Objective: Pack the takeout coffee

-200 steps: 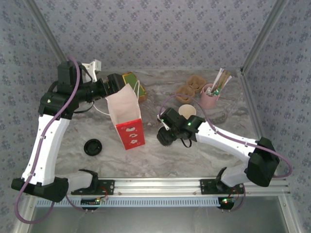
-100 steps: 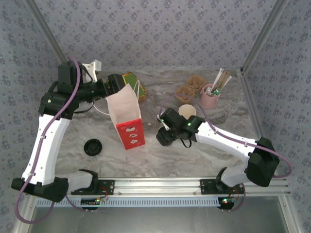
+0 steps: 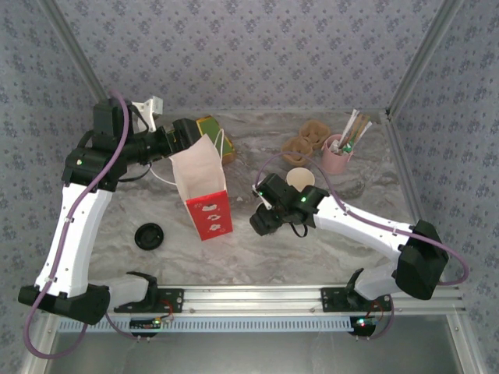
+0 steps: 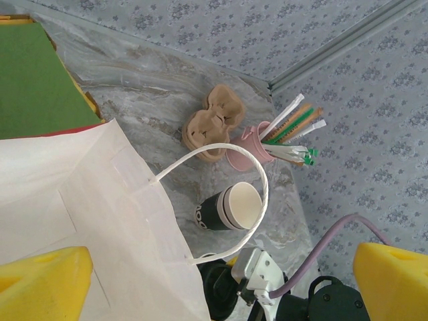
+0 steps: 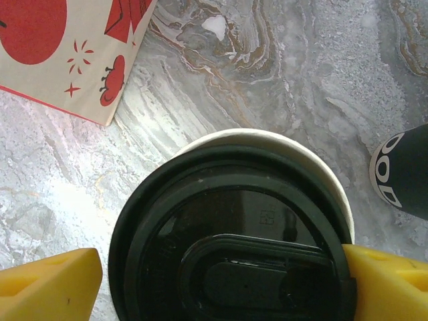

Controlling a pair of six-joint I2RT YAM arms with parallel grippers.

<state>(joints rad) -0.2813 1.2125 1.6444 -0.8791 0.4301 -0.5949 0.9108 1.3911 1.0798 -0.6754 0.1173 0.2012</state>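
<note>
Standing on the marbled table [image 5: 287, 60] nearest the arm bases, a spare black lid [image 3: 148, 235] lies alone to the left of the bag, well out of the way. Next comes the right gripper [image 5: 221, 281], lowered over the lidded takeout coffee cup [image 5: 227, 221]. Its yellow fingers stand either side of the lid, one touching the rim and the other just beside it, and whether they press on the cup I cannot tell. The cup sits upright, just right of the foot of the red-and-white paper bag [image 5: 60, 47], probably staged there for a lift into it. A second takeout cup [image 4: 231, 207], unlidded, with a dark sleeve, stands close behind and could be knocked as the arm rises. The left gripper [image 4: 217, 284] is spread wide at the bag's far rim with nothing pinched, hovering by the mouth. The white loop handle [image 4: 257, 194] arches toward the cups and may snag. Farther back are a pink cup of straws and sticks [image 4: 244, 150], brown pulp carriers [image 4: 210, 124] and a green box [image 4: 33, 80].
</note>
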